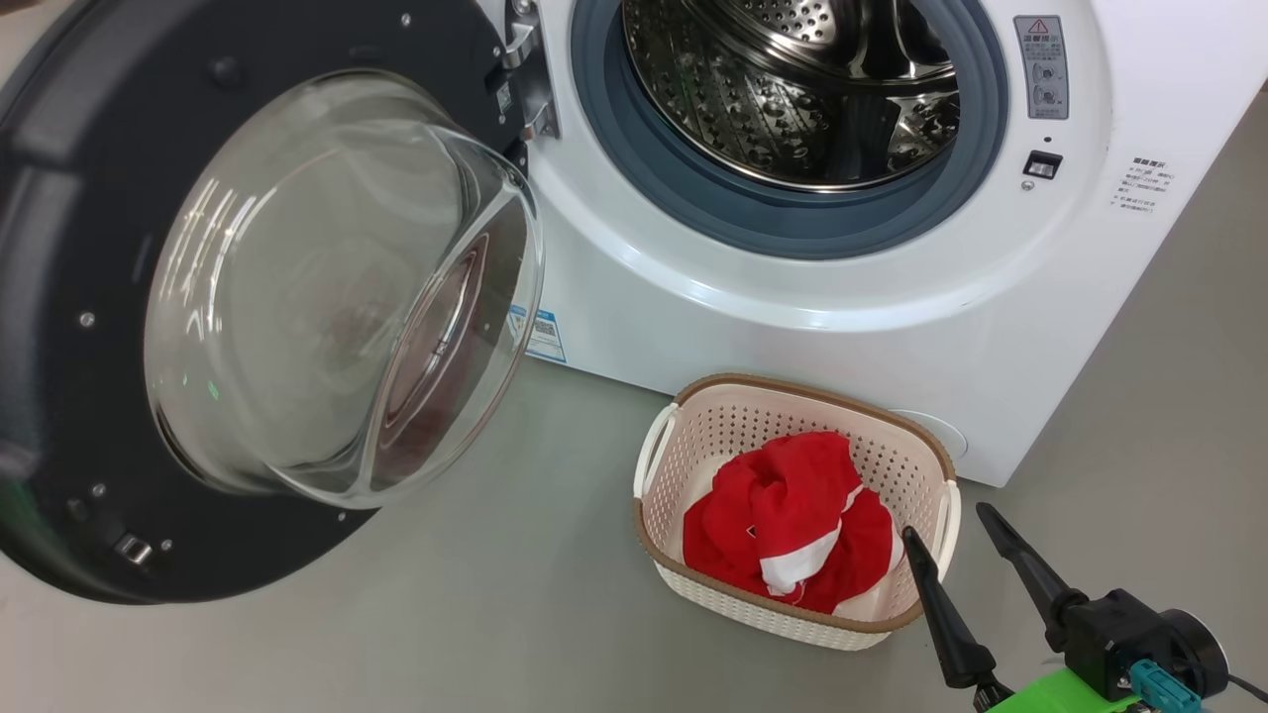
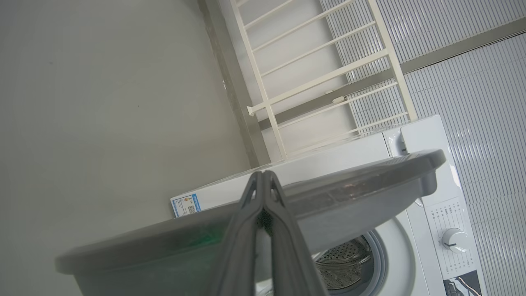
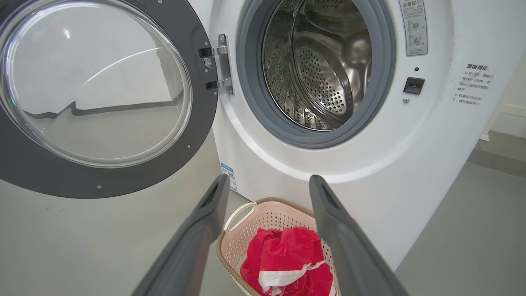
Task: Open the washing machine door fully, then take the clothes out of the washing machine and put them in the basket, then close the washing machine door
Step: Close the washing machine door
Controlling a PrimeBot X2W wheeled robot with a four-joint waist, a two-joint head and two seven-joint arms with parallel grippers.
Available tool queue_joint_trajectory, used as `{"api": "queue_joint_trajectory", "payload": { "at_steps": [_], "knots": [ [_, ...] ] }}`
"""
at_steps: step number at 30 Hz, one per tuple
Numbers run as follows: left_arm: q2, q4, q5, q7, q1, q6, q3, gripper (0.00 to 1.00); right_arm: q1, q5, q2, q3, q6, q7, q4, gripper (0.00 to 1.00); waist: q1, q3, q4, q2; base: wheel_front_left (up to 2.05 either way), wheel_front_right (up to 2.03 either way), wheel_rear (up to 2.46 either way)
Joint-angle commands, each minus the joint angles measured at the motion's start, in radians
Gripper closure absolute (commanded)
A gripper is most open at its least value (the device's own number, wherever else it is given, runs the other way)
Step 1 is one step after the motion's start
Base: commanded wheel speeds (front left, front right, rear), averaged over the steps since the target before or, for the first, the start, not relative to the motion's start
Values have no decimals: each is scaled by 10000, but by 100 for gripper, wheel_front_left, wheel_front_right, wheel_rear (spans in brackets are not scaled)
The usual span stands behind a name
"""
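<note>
Two pincers appear. The right gripper [image 1: 946, 523] stands with its fingers spread wide, and we see nothing held between them. In the head view, one finger [image 1: 936, 594] crosses in front of the basket's [image 1: 812, 394] near right corner. The other finger rises over the floor [image 1: 495, 594] just beside the basket. In its own wrist view, the right gripper [image 3: 269, 181] frames the basket [image 3: 263, 222] from above.

The left gripper [image 2: 262, 176] has its fingers pressed together and pinches nothing we can see. Its tips lie over the edge of the washing machine door [image 2: 361, 185]. We cannot tell whether they touch it.

The clothes [image 1: 783, 515], a red garment with white trim, lie bunched inside the basket. They appear between the right gripper's open fingers and below their tips in the right wrist view [image 3: 283, 255].

The basket stands on the floor, close against the front of the washing machine [image 1: 792, 317]. The washing machine door [image 1: 59, 396] is swung wide open on its hinge [image 1: 530, 89], well left of the basket. The steel drum [image 1: 792, 89] shows bare.

We count one basket, one garment, one door and one machine.
</note>
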Motion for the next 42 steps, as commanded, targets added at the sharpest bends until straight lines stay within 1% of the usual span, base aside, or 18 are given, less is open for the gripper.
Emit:
{"api": "queue_joint_trajectory", "payload": {
  "at_steps": [1,8,12,15,21,27,37,42],
  "knots": [
    [588,-207,-106,154,-360,-180,300,100,-409,29,-115,242,33,-25,-301,0,0,18,-9,0,0,0,0],
    [542,-563,-502,818,-64,-421,327,100,-409,30,-158,184,33,-34,-305,0,0,13,-75,0,0,0,0],
    [558,-977,-929,1233,339,-641,624,100,-429,16,-138,163,33,-56,-305,0,0,-8,-189,0,0,0,0],
    [612,-1278,-1014,1519,750,-642,667,100,-428,24,-124,152,33,-70,-309,0,0,-7,-233,0,0,0,0],
    [528,-1815,-1210,1959,1224,-630,631,100,-438,23,-107,118,33,-77,-270,0,0,-17,-257,0,0,0,0],
    [430,-2294,-1435,2515,1595,-725,477,100,-494,18,-97,93,33,-119,-240,0,0,-24,-366,0,0,0,0],
    [63,-3373,-2126,3438,2315,-881,363,100,-539,5,-58,-55,33,-226,-202,0,0,47,-693,0,0,0,0],
    [-61,-3852,-2218,3720,2584,-955,209,100,-563,1,-41,-73,33,-281,-178,0,0,78,-834,0,0,0,0]
  ]
}}
